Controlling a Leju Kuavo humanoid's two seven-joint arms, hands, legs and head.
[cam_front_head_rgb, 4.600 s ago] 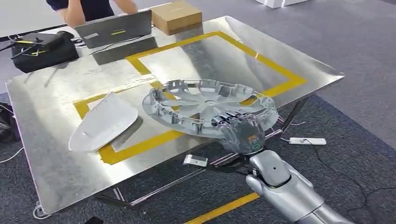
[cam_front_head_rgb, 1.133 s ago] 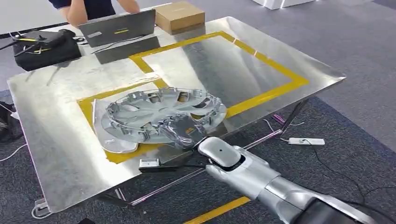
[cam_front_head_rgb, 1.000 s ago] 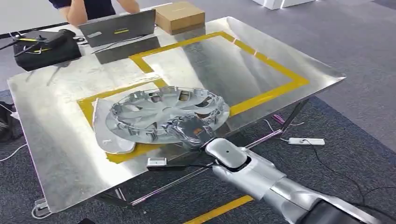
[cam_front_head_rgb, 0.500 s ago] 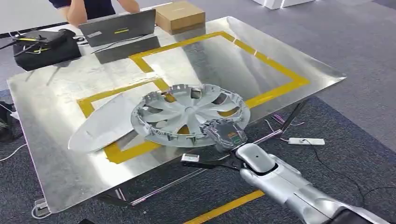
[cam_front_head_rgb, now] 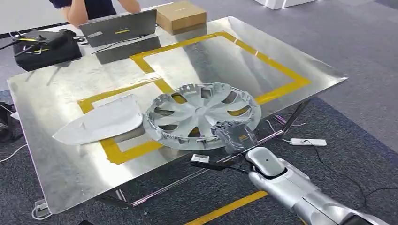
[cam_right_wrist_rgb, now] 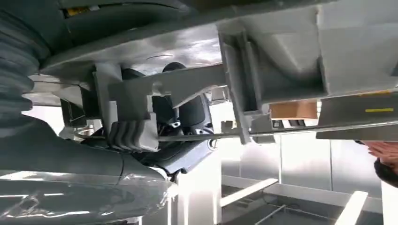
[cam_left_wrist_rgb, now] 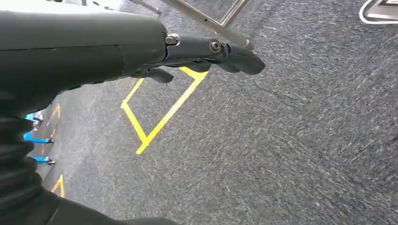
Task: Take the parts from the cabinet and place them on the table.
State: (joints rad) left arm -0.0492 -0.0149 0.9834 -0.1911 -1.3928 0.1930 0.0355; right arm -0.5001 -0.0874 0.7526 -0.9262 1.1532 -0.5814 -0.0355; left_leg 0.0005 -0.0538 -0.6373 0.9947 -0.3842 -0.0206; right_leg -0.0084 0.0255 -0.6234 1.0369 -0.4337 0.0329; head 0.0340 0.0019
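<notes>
A: Largest first: shiny metal worktop (cam_front_head_rgb: 61, 154) marked with a yellow tape rectangle (cam_front_head_rgb: 281, 77).

B: Next down, on that sheet: round silver plastic wheel cover (cam_front_head_rgb: 197, 112), inner side up, over the near yellow line, near edge at the worktop's front edge. Hard to tell whether fully resting or a touch lifted.

A: Held?

B: Gripped at the near rim by the right hand (cam_front_head_rgb: 234, 133); fingers (cam_right_wrist_rgb: 185, 152) wrapped over the rim and its clips in the right wrist view.

A: Smaller again: flat pale grey shield-shaped panel (cam_front_head_rgb: 101, 124), just beside the cover on the worktop, free of any hand.

B: Left hand (cam_left_wrist_rgb: 141, 47) hanging over grey carpet, fingers (cam_left_wrist_rgb: 237, 58) stretched out straight, holding nothing.

A: Progress?

B: Panel seemingly delivered. Cover over the worktop, release and withdrawal still to do. Anything left in the cabinet: impossible to judge from here.
</notes>
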